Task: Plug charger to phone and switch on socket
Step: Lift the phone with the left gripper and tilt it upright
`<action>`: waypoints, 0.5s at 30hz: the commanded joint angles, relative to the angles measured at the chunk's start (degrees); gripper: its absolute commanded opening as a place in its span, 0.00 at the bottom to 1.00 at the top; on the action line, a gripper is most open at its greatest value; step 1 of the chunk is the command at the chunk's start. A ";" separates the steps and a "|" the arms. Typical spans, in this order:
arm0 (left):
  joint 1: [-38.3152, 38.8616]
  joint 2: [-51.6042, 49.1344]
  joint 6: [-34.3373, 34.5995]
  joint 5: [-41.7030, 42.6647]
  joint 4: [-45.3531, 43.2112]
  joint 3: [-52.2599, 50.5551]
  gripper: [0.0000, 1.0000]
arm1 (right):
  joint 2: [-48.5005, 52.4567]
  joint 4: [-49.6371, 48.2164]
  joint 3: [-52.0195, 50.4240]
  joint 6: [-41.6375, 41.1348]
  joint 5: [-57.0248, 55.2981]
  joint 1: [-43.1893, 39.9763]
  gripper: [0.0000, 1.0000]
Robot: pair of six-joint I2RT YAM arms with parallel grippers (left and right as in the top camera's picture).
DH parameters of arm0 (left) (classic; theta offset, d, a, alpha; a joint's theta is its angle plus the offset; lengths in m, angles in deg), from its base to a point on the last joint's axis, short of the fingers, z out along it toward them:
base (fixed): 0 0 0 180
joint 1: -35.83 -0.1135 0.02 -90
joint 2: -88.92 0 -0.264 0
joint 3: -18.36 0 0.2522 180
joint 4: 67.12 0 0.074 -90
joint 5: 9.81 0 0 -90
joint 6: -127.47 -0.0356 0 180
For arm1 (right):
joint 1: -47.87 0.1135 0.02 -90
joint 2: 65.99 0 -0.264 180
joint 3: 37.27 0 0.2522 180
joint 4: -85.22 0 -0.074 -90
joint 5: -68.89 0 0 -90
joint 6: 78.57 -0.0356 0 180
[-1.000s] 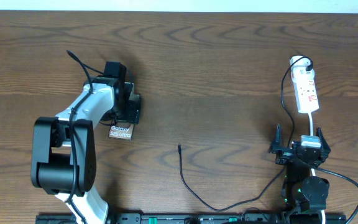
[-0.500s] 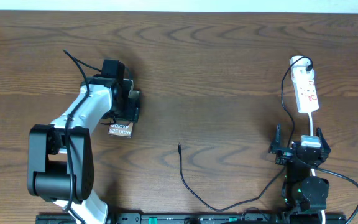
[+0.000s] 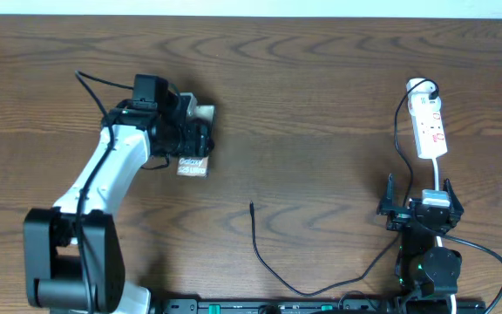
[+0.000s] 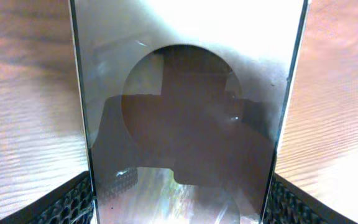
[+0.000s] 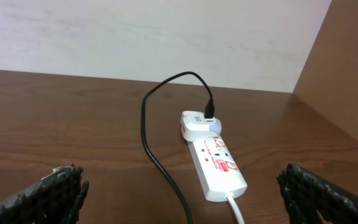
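My left gripper (image 3: 190, 139) is shut on the phone (image 3: 193, 167) at the table's left. Its white "Galaxy S25 Ultra" text shows below the fingers. In the left wrist view the phone (image 4: 185, 124) fills the space between the two fingers (image 4: 182, 208), and its glossy screen reflects the camera. The charger cable (image 3: 258, 249) lies loose on the wood, its plug tip (image 3: 251, 206) near the middle and apart from the phone. The white socket (image 3: 430, 126) lies at the far right; it also shows in the right wrist view (image 5: 219, 165). My right gripper (image 3: 419, 209) is open and empty, short of the socket.
The charger cable's other end runs up the right side (image 5: 157, 155) into a white adapter (image 5: 197, 124) plugged into the socket's far end. The socket's white cord (image 3: 438, 170) runs toward the right arm. A wooden side panel (image 5: 347, 93) stands at the right.
My left gripper has swung to the right and away from the front edge, carrying and turning the phone. The right arm, cable and socket have not moved.
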 commanded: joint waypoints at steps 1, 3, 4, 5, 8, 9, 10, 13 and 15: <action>-0.13 3.06 10.84 9.27 -2.10 1.97 0.07 | -0.17 0.24 -0.07 0.39 -0.09 0.24 0.99; -0.24 3.69 16.81 14.38 -4.76 1.97 0.07 | -0.17 0.24 -0.07 0.39 -0.09 0.24 0.99; -0.24 3.74 19.41 16.35 -5.88 1.97 0.07 | -0.17 0.24 -0.07 0.39 -0.09 0.24 0.99; -0.26 3.74 23.06 18.47 -7.13 1.97 0.07 | -0.17 0.24 -0.07 0.39 -0.11 0.24 0.99; -1.20 3.74 36.15 28.89 -12.92 1.97 0.07 | -0.17 0.24 -0.07 0.39 -0.09 0.24 0.99; -1.97 3.74 40.48 32.92 -15.32 1.97 0.07 | -0.17 0.24 -0.07 0.39 -0.11 0.24 0.99; -2.95 3.74 45.09 37.07 -17.53 1.97 0.07 | -0.17 0.24 -0.07 0.39 -0.11 0.24 0.99; -4.57 3.74 51.63 41.94 -20.55 1.97 0.08 | -0.17 0.24 -0.07 0.39 -0.11 0.24 0.99; -5.66 3.74 54.45 43.91 -22.18 1.97 0.07 | -0.17 0.24 -0.07 0.39 -0.09 0.24 0.99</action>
